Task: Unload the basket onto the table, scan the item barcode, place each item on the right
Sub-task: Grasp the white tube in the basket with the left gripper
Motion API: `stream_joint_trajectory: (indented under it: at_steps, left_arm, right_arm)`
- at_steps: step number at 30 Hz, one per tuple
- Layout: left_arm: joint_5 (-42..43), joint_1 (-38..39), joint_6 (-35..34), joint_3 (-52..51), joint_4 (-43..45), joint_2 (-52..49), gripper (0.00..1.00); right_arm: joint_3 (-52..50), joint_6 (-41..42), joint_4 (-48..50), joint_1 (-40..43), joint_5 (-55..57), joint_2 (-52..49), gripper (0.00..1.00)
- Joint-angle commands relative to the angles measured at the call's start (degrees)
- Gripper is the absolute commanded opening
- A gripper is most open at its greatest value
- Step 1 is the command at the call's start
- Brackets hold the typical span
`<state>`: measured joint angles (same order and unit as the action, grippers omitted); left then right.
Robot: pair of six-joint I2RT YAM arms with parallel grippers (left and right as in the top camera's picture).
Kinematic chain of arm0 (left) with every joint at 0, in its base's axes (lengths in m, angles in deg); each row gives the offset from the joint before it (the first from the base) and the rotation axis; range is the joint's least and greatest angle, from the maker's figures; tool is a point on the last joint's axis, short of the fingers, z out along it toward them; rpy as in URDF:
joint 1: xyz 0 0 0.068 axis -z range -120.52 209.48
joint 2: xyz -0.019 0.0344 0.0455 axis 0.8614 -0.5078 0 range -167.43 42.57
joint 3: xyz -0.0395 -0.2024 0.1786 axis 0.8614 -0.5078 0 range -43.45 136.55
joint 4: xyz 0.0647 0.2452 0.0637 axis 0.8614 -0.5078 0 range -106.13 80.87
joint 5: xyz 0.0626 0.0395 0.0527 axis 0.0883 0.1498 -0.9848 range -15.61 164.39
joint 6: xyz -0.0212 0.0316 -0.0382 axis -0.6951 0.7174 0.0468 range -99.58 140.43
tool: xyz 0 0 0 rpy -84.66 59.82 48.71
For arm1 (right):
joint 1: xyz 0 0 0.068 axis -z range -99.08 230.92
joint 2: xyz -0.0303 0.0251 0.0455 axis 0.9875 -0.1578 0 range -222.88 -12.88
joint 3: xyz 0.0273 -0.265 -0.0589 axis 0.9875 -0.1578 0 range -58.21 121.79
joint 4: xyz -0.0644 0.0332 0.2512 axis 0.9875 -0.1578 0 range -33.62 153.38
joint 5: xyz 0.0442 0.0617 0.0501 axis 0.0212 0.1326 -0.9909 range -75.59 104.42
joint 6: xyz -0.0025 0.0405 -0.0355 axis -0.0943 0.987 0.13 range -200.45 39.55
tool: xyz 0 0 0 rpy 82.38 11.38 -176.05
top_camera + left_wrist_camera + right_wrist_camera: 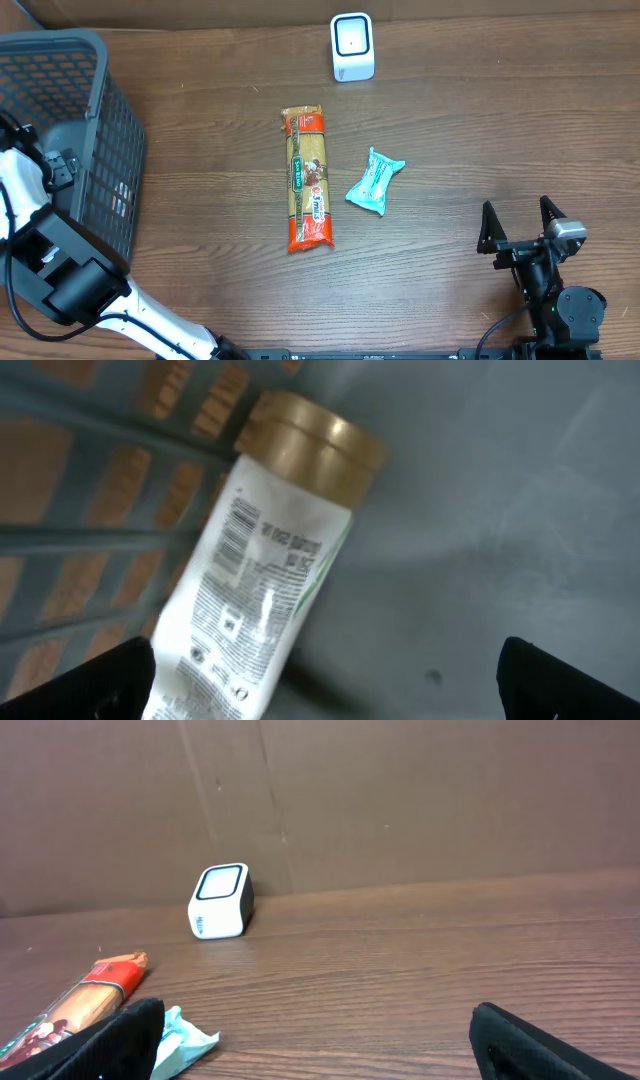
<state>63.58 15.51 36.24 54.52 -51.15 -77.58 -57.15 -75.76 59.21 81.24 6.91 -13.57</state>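
Currently at: pick-up step, nothing grasped yet.
Item: white plastic tube with gold cap (260, 590), lying in grey mesh basket (100, 150).
Axis: left wrist view, lower-left to upper-right, cap upper right, barcode (237, 530) facing up.
Left end effector (330, 690): fingers wide apart, empty.
Right end effector (517, 215): apart, empty.
Next: we'd clamp across tube, lift, show barcode to white box scanner (352, 46).

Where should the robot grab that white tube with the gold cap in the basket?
Probably across the middle of the white tube, from above, one finger on each long edge. It lies flat in the basket, and that leaves the barcode near the gold cap showing.
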Motion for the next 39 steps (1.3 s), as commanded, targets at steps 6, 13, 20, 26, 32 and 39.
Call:
stream_joint_trajectory:
  at_steps: [6, 13, 20, 26, 32, 39]
  left_arm:
    - [-0.5, -2.4, 8.6, -2.8, 4.3, -0.5, 1.00]
    - [3.9, -6.0, 8.6, -3.3, 4.8, -0.5, 0.98]
    - [6.4, -7.1, 9.6, -5.5, 7.0, -0.5, 0.91]
    - [6.4, -7.1, 10.4, -12.1, 13.0, -0.5, 0.91]
    - [6.4, -7.0, 11.2, -18.6, 19.3, -0.5, 0.87]
    - [8.0, -6.6, 11.2, -20.2, 20.2, -0.5, 0.27]
  right_arm:
    - [-0.6, -0.1, 0.2, -0.3, -0.1, 0.5, 1.00]
    - [-0.6, -0.1, 0.2, -0.3, 0.0, 0.5, 1.00]
    - [-0.6, -0.1, 0.2, -0.3, 0.0, 0.5, 1.00]
    - [-0.6, -0.1, 0.2, -0.3, 0.0, 0.5, 1.00]
    - [-0.6, -0.1, 0.2, -0.3, 0.0, 0.5, 1.00]
    - [-0.6, -0.1, 0.2, -0.3, 0.0, 0.5, 1.00]
